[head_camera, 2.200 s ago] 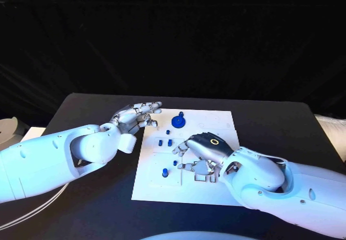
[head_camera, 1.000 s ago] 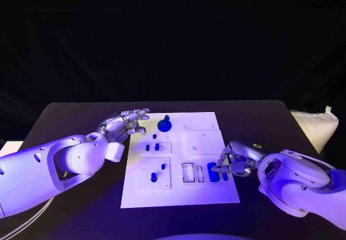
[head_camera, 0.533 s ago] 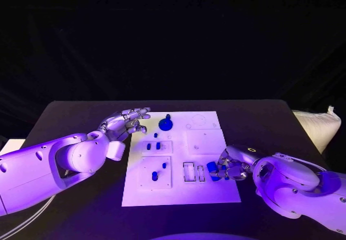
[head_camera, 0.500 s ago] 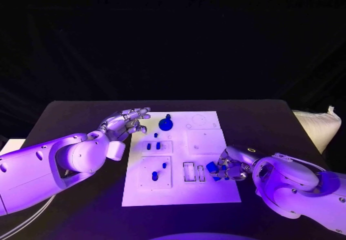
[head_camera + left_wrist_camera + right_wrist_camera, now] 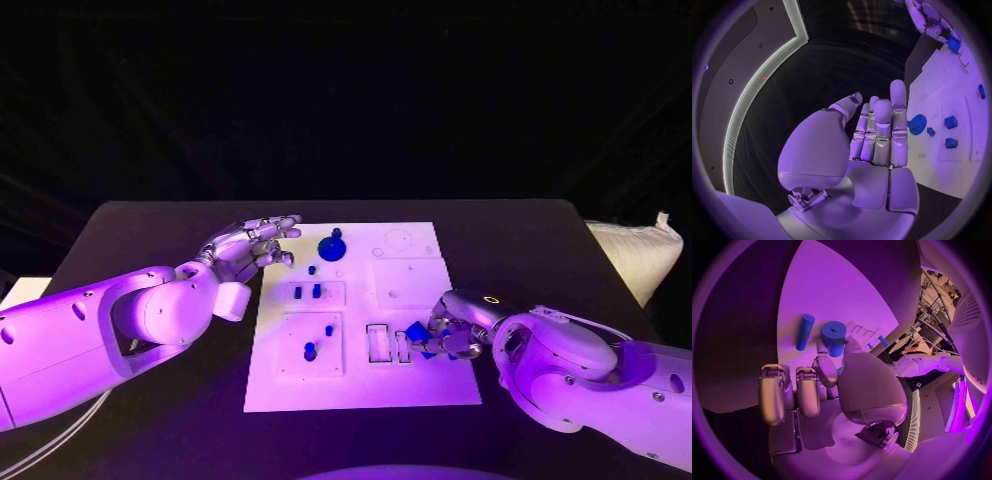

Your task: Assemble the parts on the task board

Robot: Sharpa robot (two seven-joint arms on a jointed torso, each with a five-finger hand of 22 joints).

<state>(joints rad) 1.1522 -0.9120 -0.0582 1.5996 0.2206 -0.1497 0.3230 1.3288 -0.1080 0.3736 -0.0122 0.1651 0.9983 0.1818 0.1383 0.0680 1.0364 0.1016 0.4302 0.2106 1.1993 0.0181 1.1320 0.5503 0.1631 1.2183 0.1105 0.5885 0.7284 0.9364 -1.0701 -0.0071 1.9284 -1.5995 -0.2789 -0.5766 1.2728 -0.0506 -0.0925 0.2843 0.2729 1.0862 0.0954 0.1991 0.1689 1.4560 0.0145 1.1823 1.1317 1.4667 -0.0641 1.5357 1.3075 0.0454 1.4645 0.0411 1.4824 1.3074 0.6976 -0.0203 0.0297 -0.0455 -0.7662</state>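
1. So, your right hand [image 5: 450,335] is down at the near right part of the task board [image 5: 361,385], fingers [image 5: 826,371] pinched on a short blue cylinder [image 5: 834,335]. In the right wrist view the cylinder sits right at the fingertips, with a thinner blue rod [image 5: 804,332] lying on the white plate just beside it.

2. Left hand [image 5: 257,243] hovers off the board's far left corner, fingers straight and slightly apart, holding nothing. The left wrist view shows the same.

3. Handling guess: these parts look like small rigid plastic. Light, stiff, smooth sided. My bet is it'll roll or twist out of a pinch way before it breaks, so firm beats hard.

4. Where to hold: stay on the curved side wall near the upper end, so the bottom end is free to go into whatever socket it belongs to. Can't tell from here which slot that is; the narrow slots [image 5: 376,343] sit just left of your hand.

5. Other parts on the board: a round blue knob [image 5: 332,247] at the far edge, two small blue pegs [image 5: 307,292] in the middle left panel, two more blue pieces [image 5: 309,351] in the near left panel. All well apart from your pinch, so no crowding.

6. Risk as I see it: a smooth cylinder on a smooth plate skitters if you let go tilted.
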